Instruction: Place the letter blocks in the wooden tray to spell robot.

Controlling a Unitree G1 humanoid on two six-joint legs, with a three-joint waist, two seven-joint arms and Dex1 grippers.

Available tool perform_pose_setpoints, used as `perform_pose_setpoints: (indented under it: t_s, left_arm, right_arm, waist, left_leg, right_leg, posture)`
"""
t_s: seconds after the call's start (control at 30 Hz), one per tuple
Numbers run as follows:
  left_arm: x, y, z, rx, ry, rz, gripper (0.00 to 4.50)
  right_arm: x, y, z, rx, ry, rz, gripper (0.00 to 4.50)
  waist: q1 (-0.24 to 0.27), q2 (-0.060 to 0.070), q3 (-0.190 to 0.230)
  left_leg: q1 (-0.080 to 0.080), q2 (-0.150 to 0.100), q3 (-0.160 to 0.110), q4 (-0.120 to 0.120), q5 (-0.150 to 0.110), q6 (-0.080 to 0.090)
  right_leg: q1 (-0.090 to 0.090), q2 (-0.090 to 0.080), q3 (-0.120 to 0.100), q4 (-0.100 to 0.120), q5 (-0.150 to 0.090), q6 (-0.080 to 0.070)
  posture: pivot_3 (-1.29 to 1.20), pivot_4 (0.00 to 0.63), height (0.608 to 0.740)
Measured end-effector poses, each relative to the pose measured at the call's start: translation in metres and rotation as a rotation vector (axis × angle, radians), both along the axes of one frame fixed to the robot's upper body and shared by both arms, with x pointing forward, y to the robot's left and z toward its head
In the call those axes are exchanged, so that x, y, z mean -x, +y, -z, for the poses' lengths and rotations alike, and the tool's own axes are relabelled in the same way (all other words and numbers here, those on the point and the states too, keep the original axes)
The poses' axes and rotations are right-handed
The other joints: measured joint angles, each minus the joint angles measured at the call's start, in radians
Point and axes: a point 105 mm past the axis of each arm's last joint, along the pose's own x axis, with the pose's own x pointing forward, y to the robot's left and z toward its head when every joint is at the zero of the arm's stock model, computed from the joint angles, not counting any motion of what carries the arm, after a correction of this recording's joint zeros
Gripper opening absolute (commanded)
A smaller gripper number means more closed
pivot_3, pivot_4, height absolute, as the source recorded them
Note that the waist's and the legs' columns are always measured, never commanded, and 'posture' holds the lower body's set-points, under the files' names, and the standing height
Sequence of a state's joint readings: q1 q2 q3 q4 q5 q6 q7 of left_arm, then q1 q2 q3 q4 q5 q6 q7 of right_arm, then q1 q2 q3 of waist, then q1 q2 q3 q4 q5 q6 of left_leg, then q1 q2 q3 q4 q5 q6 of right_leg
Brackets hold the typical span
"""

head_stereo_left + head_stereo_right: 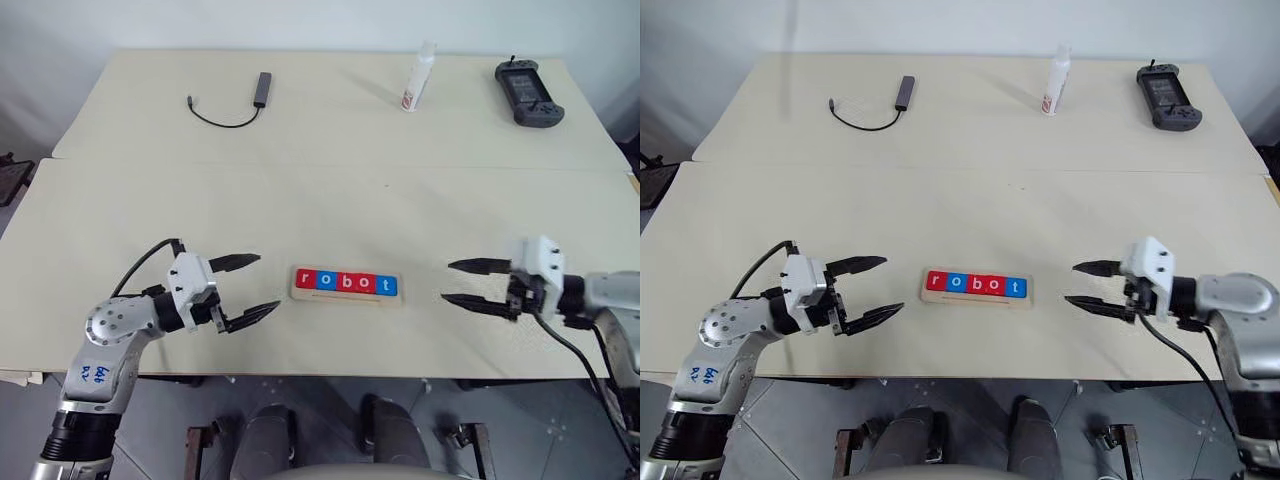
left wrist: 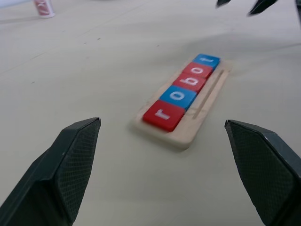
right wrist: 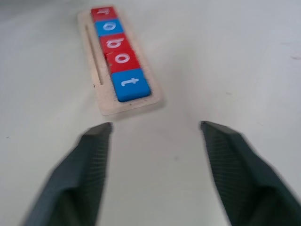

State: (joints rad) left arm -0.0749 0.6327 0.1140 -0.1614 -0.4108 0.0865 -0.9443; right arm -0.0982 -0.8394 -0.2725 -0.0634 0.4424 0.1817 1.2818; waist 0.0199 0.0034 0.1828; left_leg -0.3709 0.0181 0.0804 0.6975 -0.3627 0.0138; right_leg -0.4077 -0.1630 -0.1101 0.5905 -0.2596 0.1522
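Pale wood shows at the lower centre of the head view: the wooden tray point(image 1: 347, 297) lies flat on the cream surface point(image 1: 330, 200), and all 5 letter blocks point(image 1: 347, 284) sit in it side by side, red, blue, red, red, blue, reading r-o-b-o-t. The 4th tile looks slightly skewed against its neighbours in the right wrist view. The left gripper point(image 1: 245, 287) hovers at lower left, well apart from the tray, jaws spread and holding nothing. The right gripper point(image 1: 463, 282) hangs at lower right, also clear of the tray, jaws apart and empty. Along the upper edge lie a cabled adapter point(image 1: 261, 88), a small white bottle point(image 1: 419, 78) and a black handheld controller point(image 1: 529, 93). To my eye the spelling is done; what remains is at most nudging that 4th tile square, or simply keeping both arms away.
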Motion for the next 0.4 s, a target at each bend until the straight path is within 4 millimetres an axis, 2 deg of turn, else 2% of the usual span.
perform_pose_setpoints:
  t_s: [0.07, 0.4]
  left_arm:
    - [-0.001, 0.008, 0.000, -0.008, 0.004, -0.019, 4.50]
    - [-0.009, 0.020, -0.012, -0.003, -0.034, -0.053, 4.50]
  right_arm:
    - [0.007, -0.003, -0.003, -0.032, 0.003, 0.010, 4.45]
    - [0.009, 0.001, -0.006, -0.071, -0.032, 0.005, 4.45]
  waist:
    - [-0.001, 0.000, 0.000]
    - [0.003, 0.000, 0.000]
  left_leg:
    - [0.000, 0.000, 0.001, 0.000, 0.000, 0.000]
    - [0.000, 0.000, 0.001, 0.000, 0.000, 0.000]
  right_leg:
    - [0.000, 0.000, 0.000, 0.000, 0.000, 0.000]
    - [0.000, 0.000, 0.001, 0.000, 0.000, 0.000]
  posture:
    - [0.00, 0.150, 0.740]
    - [0.00, 0.150, 0.740]
